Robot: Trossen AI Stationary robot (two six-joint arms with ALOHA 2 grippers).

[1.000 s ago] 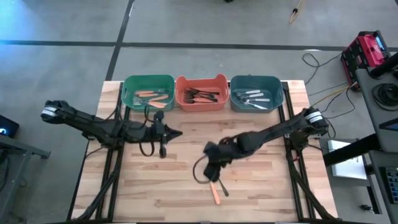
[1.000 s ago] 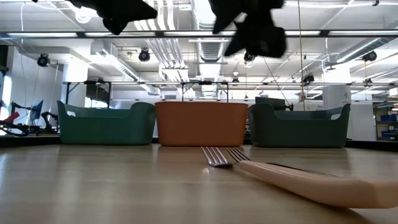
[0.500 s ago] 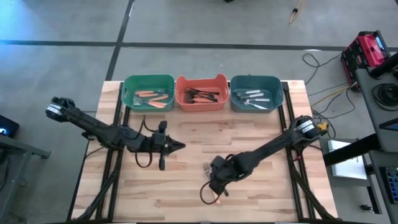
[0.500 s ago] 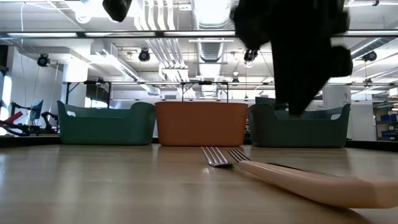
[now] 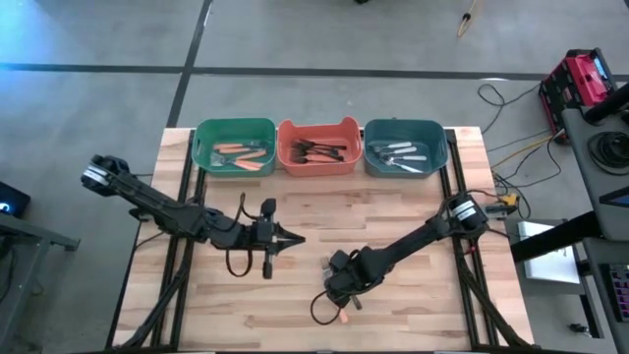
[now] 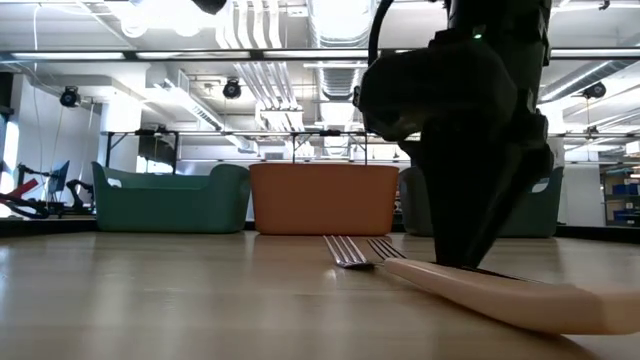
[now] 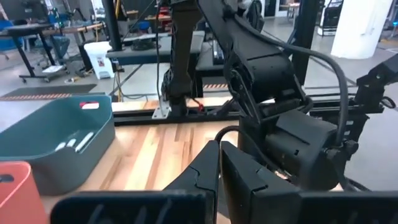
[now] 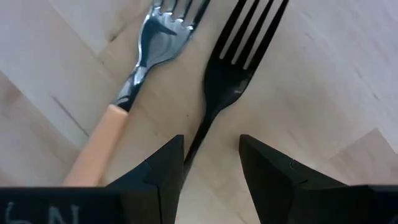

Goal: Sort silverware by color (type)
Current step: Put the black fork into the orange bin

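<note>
The right arm reaches from the right side in toward the middle and bends down low. Its right hand [image 5: 341, 293] is right down at the tabletop [image 5: 413, 295], near the front edge. The two dark fingers [image 8: 158, 171] point down and stand apart with a gap between them. A black fork [image 8: 239, 59] lies in that gap, and the fingers are not squeezing it.

The left arm stretches out from the left side, held high and nearly level. Its left hand [image 5: 291, 239] points toward the middle, above the tabletop. Its fingers [image 7: 208, 174] are pressed together, with nothing between them.

Open right claw [image 8: 211, 165] astride black fork [image 8: 239, 59], orange-handled fork [image 8: 121, 106] beside.
</note>
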